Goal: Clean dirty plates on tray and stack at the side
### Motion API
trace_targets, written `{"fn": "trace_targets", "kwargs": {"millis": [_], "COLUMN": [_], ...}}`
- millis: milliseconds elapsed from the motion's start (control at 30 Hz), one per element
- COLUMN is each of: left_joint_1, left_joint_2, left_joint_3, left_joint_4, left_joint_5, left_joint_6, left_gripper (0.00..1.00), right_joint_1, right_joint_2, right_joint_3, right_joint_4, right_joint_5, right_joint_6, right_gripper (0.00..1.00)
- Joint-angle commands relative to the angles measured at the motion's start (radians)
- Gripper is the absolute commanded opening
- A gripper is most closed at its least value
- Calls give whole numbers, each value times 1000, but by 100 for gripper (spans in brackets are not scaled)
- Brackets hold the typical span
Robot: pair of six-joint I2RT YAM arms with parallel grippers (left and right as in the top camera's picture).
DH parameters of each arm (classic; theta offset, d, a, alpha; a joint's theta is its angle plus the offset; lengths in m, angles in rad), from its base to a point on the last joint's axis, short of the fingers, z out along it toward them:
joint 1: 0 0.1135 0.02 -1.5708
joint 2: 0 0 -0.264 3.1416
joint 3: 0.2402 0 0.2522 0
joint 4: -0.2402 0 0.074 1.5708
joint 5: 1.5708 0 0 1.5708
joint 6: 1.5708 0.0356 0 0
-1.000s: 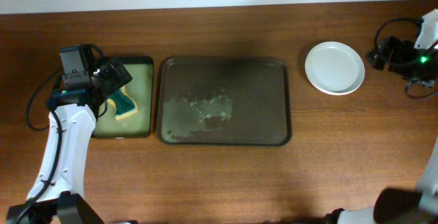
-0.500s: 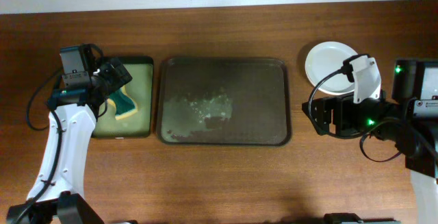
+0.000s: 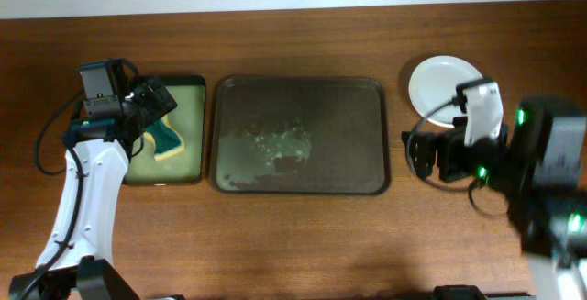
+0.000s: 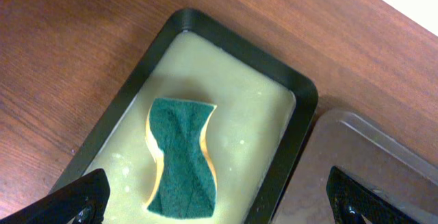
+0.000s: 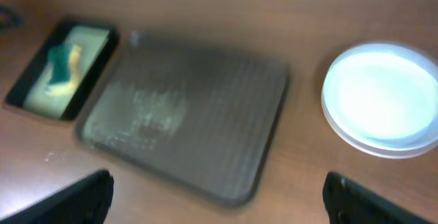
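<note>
The dark brown tray (image 3: pixel 301 135) lies mid-table with wet smears on it and no plates on it; it also shows blurred in the right wrist view (image 5: pixel 191 114). White plates (image 3: pixel 438 82) sit stacked on the table to its right, partly covered by my right arm; the stack shows in the right wrist view (image 5: pixel 382 101). My right gripper (image 3: pixel 411 156) (image 5: pixel 226 200) is open and empty, hovering between the tray's right edge and the plates. My left gripper (image 3: pixel 156 107) (image 4: pixel 215 203) is open and empty above a green and yellow sponge (image 4: pixel 181 159).
The sponge (image 3: pixel 165 139) lies in a small black-rimmed tray with a green inside (image 3: pixel 191 94) (image 4: pixel 246 80), left of the brown tray. The brown tray's corner shows in the left wrist view (image 4: pixel 390 162). Cables trail off both arms.
My right arm has swung in from the far right edge to beside the tray's right side, now covering part of the plates. The left arm and sponge have not moved.
</note>
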Motion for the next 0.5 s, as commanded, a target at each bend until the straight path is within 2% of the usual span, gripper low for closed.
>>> {"fn": "trace_targets", "kwargs": {"millis": [0, 100, 200, 333, 467], "left_joint_1": [2, 2, 2, 2, 2], "left_joint_2": [0, 0, 0, 0, 0], "left_joint_3": [8, 8, 8, 8, 8], "left_joint_4": [-2, -2, -2, -2, -2], "left_joint_5": [7, 7, 7, 7, 7], "left_joint_6": [2, 2, 2, 2, 2], "left_gripper": [99, 99, 99, 99, 99], "right_joint_1": [8, 8, 8, 8, 9], "right_joint_2": [-227, -425, -587, -789, -923], "right_joint_3": [-296, -605, -823, -1042, -1175], "right_joint_4": [199, 485, 705, 939, 1086], "right_joint_5": [-6, -48, -90, -95, -68], "right_joint_6": [-9, -8, -8, -8, -8], "right_gripper": [98, 98, 98, 98, 99]}}
